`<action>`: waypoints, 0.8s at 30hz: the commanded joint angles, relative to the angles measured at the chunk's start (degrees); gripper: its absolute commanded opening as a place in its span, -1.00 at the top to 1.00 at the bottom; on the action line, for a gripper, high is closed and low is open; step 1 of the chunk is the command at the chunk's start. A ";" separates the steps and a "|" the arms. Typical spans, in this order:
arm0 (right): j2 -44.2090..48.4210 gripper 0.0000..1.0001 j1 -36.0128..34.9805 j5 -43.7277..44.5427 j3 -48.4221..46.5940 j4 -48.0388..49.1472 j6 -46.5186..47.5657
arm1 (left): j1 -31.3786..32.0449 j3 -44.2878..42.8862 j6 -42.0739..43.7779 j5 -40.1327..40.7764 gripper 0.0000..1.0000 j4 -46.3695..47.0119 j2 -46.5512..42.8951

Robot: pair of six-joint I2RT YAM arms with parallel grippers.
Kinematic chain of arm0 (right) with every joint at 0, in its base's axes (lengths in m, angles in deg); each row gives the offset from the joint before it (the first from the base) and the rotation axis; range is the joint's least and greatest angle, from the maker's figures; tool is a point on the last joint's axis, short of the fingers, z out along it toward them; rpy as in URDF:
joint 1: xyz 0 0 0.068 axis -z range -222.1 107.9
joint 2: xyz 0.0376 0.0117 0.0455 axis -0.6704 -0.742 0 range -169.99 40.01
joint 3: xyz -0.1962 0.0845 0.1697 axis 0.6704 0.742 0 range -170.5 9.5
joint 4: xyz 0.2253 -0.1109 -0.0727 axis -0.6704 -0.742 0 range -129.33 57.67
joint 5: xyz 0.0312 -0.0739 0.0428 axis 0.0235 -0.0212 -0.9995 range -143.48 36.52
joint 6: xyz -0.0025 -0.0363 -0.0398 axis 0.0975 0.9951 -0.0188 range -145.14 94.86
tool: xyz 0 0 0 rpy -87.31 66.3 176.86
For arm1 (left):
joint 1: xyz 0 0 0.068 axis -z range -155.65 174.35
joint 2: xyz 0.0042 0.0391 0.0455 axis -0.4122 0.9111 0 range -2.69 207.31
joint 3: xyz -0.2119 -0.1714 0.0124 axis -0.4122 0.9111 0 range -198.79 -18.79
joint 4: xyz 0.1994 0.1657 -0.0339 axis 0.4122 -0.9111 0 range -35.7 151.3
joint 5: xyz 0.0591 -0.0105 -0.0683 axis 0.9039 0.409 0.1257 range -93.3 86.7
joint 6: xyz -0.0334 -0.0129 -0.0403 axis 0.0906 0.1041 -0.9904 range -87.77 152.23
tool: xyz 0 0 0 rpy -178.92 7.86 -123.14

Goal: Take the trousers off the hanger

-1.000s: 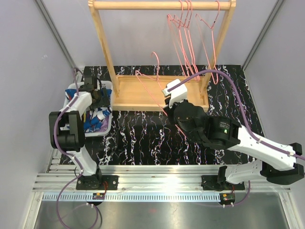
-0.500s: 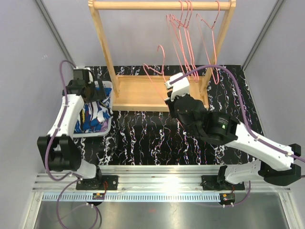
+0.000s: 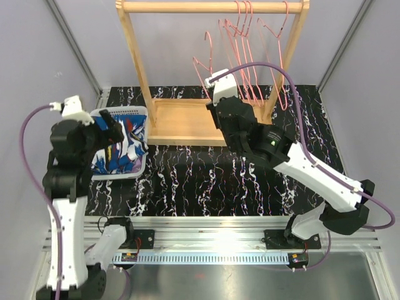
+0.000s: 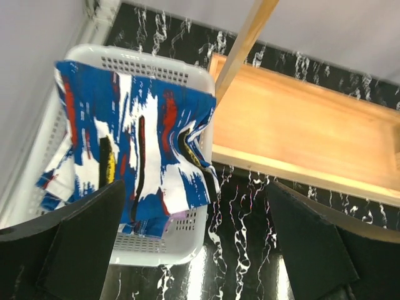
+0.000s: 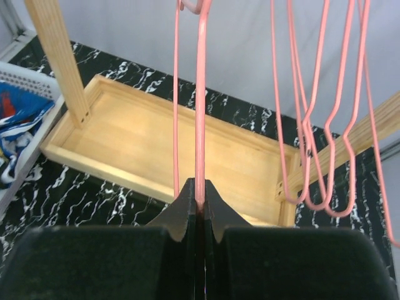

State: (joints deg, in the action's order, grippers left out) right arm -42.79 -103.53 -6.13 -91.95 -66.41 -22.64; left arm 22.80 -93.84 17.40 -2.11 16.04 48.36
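The dark blue trousers, splashed with white, red and yellow, lie crumpled in a white slotted basket at the far-left corner of the black marbled counter, one edge of the cloth draped over the basket's right rim. The left claw hovers above the basket with its jaws spread wide, clear of the cloth.

Across the counter, the right claw is clamped tight on the wire below the hook of a pink hanger, holding it upright over the base tray of the wooden rack. From overhead, the hanger's hook sits below the rack's top rail and to the left of the other pink hangers, which hang in a cluster from the rail's right end. The basket stands just beside the rack's left post, touching or nearly touching the tray's edge; which of the two cannot be told.
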 commanded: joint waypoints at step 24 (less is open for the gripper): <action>-24.78 1.00 21.87 -8.07 -25.82 3.32 1.19 | 7.60 11.85 3.05 1.27 -0.98 -13.98 -23.45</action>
State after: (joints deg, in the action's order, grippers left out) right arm -67.88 -82.81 -14.09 -117.06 -62.15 -19.88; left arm 29.45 -81.75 18.93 -2.00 0.99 24.43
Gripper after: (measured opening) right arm 0.049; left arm 0.987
